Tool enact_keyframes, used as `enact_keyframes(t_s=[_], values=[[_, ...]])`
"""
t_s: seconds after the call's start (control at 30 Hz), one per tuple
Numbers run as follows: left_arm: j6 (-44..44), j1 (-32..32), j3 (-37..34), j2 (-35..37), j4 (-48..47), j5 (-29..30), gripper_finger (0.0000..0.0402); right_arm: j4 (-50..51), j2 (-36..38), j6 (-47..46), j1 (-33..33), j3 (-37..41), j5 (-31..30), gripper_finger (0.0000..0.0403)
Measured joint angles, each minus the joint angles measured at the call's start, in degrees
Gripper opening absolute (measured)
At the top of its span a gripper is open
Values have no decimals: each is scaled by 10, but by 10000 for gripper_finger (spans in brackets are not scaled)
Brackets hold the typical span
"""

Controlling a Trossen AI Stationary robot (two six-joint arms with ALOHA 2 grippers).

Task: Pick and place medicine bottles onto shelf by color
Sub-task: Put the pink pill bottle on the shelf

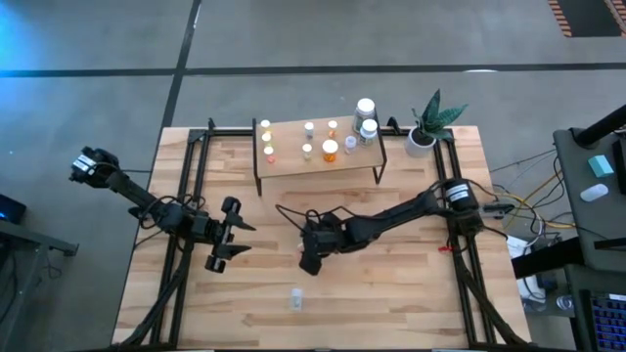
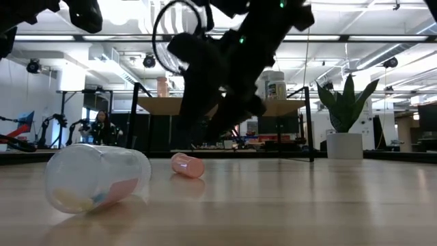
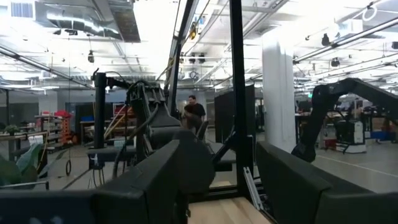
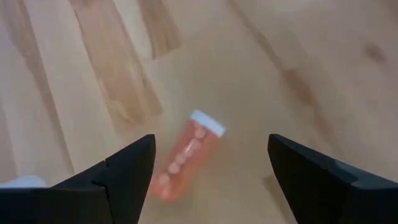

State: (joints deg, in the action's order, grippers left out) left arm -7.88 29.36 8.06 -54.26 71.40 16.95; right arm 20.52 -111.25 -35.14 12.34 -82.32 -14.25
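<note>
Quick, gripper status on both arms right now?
Left gripper: open, empty, out over the table's left side.
Right gripper: open, holding nothing, above an orange bottle lying on the table.

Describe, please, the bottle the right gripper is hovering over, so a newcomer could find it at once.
Start at the wooden table, then find the right gripper, open, near the table's middle in front of the shelf. Directly under its fingers lies the orange bottle. Unlike the upright bottles on the shelf and the clear bottle lying nearer the front edge, it is orange, white-capped and on its side.
</note>
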Motion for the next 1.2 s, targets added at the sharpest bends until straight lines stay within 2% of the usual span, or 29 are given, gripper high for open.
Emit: enact_keyframes(t_s=[0.2, 0.53, 0.8, 1.2], values=[[1, 0, 2, -9, 1, 0, 195, -23, -48, -15, 0, 0, 52, 286], [2, 0, 1, -12, 2, 0, 195, -23, -60, 10, 1, -1, 49, 277], [2, 0, 1, -12, 2, 0, 195, 9, -60, 94, 7, -9, 44, 221], [15, 0, 3, -30, 5, 2, 195, 13, -60, 118, 11, -10, 37, 155]])
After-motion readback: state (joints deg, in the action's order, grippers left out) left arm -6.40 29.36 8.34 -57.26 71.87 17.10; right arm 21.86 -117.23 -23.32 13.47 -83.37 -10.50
